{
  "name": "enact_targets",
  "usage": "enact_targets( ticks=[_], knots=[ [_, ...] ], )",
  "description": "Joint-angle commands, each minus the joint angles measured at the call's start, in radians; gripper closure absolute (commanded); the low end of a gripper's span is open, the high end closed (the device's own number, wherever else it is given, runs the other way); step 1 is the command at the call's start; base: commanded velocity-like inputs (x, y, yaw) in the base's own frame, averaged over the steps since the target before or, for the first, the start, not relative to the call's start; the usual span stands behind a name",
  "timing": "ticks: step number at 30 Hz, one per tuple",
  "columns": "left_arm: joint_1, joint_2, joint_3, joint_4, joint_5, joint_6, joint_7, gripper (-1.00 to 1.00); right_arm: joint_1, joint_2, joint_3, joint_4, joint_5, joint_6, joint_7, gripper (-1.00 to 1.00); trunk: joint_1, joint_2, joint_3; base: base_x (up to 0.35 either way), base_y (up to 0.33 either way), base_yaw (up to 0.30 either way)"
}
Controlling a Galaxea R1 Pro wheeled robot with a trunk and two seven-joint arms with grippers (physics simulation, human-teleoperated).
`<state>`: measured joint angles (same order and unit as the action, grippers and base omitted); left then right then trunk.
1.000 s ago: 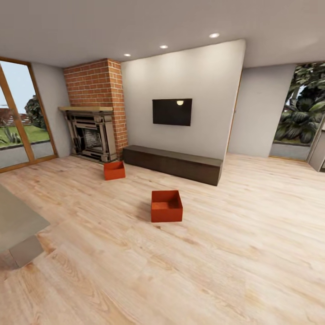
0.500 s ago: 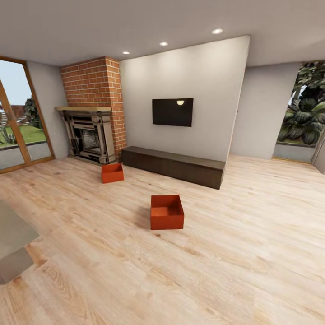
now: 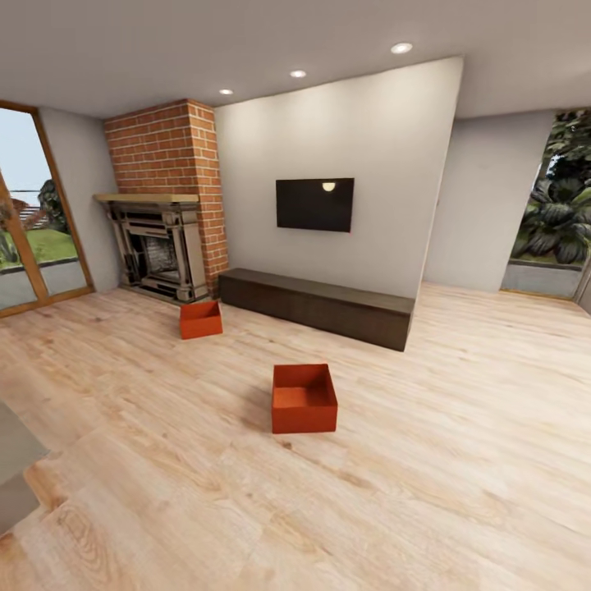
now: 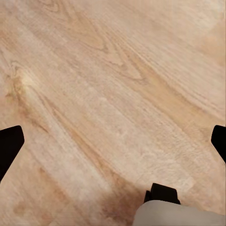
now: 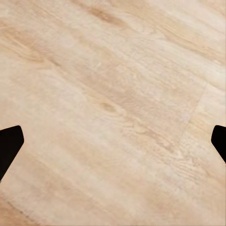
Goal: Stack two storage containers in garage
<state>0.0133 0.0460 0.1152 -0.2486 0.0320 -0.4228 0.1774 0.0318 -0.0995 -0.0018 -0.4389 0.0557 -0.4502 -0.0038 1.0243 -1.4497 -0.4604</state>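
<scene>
Over on the left of the head view, a tall glazed door (image 3: 33, 238) lets in daylight, and next along stands the brick fireplace (image 3: 162, 217) with its dark hearth. Just in front of that hearth, the far storage container (image 3: 201, 319) sits on the light wood plank floor (image 3: 460, 460), orange-red, open top up, turned a little askew. Moving across, the near storage container (image 3: 304, 398) rests alone on the planks in the middle of the room, well apart from the first one, its open top showing an empty inside. Behind it runs the long dark low cabinet (image 3: 320, 304) against the white wall, with the wall TV (image 3: 314, 203) mounted above. Further right, an opening shows green foliage (image 3: 562, 217) outside.

Now the hands. In the left wrist view, the left hand (image 4: 113, 146) points down at bare planks: its two dark fingertips (image 4: 9, 148) sit at opposite edges of the frame, spread wide, nothing between them. A pale rounded part of the robot's own body (image 4: 181, 214) pokes in at one edge. In the right wrist view, the right hand (image 5: 113, 146) is the same story, fingers (image 5: 9, 146) far apart over plain wood, gripping nothing.

Neither container lies under either hand; both bins are out ahead on the living room floor, the near one closer to the robot.
</scene>
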Motion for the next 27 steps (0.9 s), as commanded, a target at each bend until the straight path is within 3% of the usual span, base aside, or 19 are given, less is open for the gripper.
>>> enact_targets(
  ticks=[1,21,27],
  knots=[
    [0.000,0.000,0.000,-0.001,0.003,-0.001,0.001,-1.00,0.000,0.000,0.000,-0.001,0.006,-0.001,0.000,-1.00,0.001,0.000,-0.001,0.324,-0.005,0.000],
    [0.000,0.000,0.000,-0.001,0.003,-0.001,0.001,-1.00,0.000,0.000,-0.001,-0.001,0.007,-0.001,0.000,-1.00,0.001,0.000,-0.001,0.321,-0.132,0.043],
    [0.000,-0.001,0.000,-0.001,0.003,-0.002,0.001,-1.00,0.000,0.000,-0.001,-0.001,0.007,-0.001,0.000,-1.00,0.001,0.000,-0.001,0.102,-0.039,0.002]
  ],
)
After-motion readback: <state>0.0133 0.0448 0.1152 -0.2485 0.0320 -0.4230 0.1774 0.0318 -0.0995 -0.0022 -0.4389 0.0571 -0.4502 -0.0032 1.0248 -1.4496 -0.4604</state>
